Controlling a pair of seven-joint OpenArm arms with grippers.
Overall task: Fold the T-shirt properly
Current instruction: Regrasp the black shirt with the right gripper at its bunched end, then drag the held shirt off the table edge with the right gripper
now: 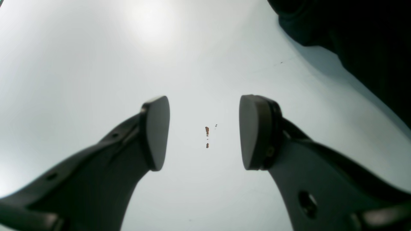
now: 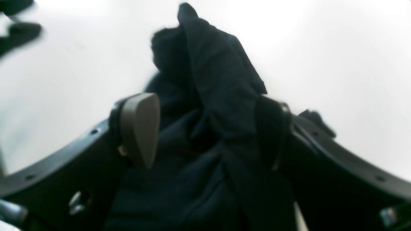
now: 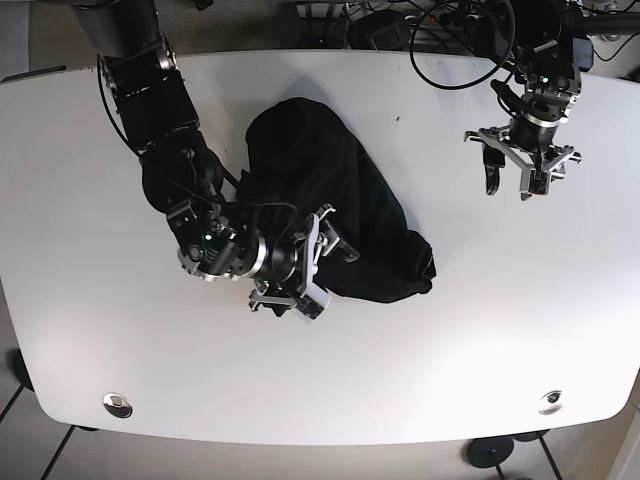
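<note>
The black T-shirt (image 3: pixel 320 170) lies crumpled in a heap in the middle of the white table (image 3: pixel 450 380). My right gripper (image 3: pixel 322 270) is at the heap's near left edge. In the right wrist view its jaws stand wide apart (image 2: pixel 207 131), with bunched shirt cloth (image 2: pixel 218 80) between them and below the right finger. The left pad (image 2: pixel 141 128) is bare. My left gripper (image 3: pixel 518 186) is open and empty over bare table at the far right, well apart from the shirt. It also shows in the left wrist view (image 1: pixel 204 133).
Cables (image 3: pixel 440 30) lie along the table's back edge. A few small brown specks (image 1: pixel 207 130) mark the table under the left gripper. A dark blurred mass (image 1: pixel 369 38) fills the top right of the left wrist view.
</note>
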